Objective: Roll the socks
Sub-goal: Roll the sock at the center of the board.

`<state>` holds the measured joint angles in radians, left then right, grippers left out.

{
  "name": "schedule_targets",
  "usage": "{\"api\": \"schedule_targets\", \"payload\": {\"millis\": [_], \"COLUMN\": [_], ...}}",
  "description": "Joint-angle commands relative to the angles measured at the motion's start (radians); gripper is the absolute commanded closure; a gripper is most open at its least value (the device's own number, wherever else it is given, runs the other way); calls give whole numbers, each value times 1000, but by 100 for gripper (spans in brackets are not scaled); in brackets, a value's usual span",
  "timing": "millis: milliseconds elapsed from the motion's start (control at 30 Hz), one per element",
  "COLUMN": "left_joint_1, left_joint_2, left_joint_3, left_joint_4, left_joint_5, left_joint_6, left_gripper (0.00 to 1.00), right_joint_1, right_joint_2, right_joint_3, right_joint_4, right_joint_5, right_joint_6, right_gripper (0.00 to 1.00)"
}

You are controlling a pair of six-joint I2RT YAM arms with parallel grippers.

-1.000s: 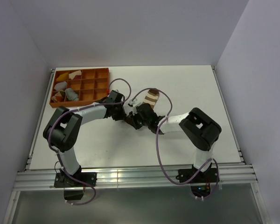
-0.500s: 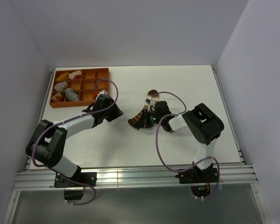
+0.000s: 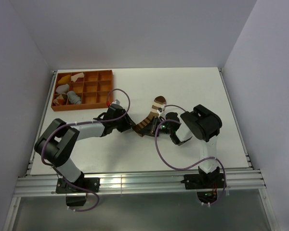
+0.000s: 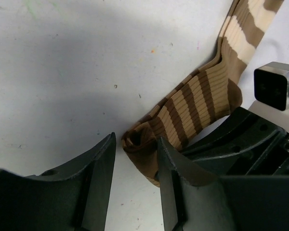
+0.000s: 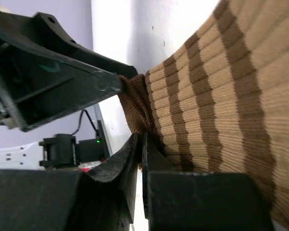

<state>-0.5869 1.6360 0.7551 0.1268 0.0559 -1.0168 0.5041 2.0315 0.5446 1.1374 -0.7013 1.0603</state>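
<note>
From above, your brown striped sock (image 3: 151, 115) lay stretched out on the white surface (image 3: 197, 91), toe toward the far side and its near end between the two arms. Your left gripper (image 3: 132, 127) and right gripper (image 3: 153, 127) both met at that near end. The grey sock (image 3: 73, 97) sat in a compartment of the orange tray (image 3: 86, 72) at the far left, well apart from both arms, and looked bundled up as far as that small view let you tell.

Through the left wrist camera, your left gripper (image 4: 135, 168) stood with its jaws apart, straddling the sock's near end without clamping it. That end (image 4: 137, 139) was curled into only a small, loose tuck. The rest of the sock (image 4: 202, 96) ran away flat and striped, with the right gripper's dark body just beside it.

Through the right wrist camera, your right gripper (image 5: 140, 154) had its jaws pressed together on a pinch of the brown fabric at the sock's edge, with a finger of the left gripper (image 5: 96, 82) touching the bunched end.

Judged from this, you were well into the job. One sock had the first curl of a roll, nearly its whole length was left to wind up, and the grey sock was already bundled up.
</note>
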Motion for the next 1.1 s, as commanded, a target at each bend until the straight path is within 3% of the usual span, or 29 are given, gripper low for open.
{"api": "schedule_targets", "payload": {"millis": [0,300,500,600,733,900,1067], "left_joint_1": [-7,-34,-67,-85,-102,-106,-108], "left_joint_2": [22,54,93,116,131,139,136], "left_joint_3": [9,0,50,81,112,147,164], "left_joint_4": [47,43,-7,-59,-113,-179,-204], "left_joint_5": [9,5,-8,-33,-51,-116,-140], "left_joint_6": [-14,-5,33,56,73,96,118], "left_gripper": [56,63,68,77,99,100,100], "right_joint_1": [-12,-21,-21,-19,-19,-19,-27], "right_joint_2": [22,6,-37,-74,-146,-341,-490], "right_joint_3": [-23,-20,0,14,58,110,189], "right_joint_4": [82,15,-152,-211,-379,-667,-953], "right_joint_5": [-1,23,72,95,121,218,409], "right_joint_6": [66,32,-60,-114,-224,-361,-487], "right_gripper": [100,100,100,100,89,64,54]}}
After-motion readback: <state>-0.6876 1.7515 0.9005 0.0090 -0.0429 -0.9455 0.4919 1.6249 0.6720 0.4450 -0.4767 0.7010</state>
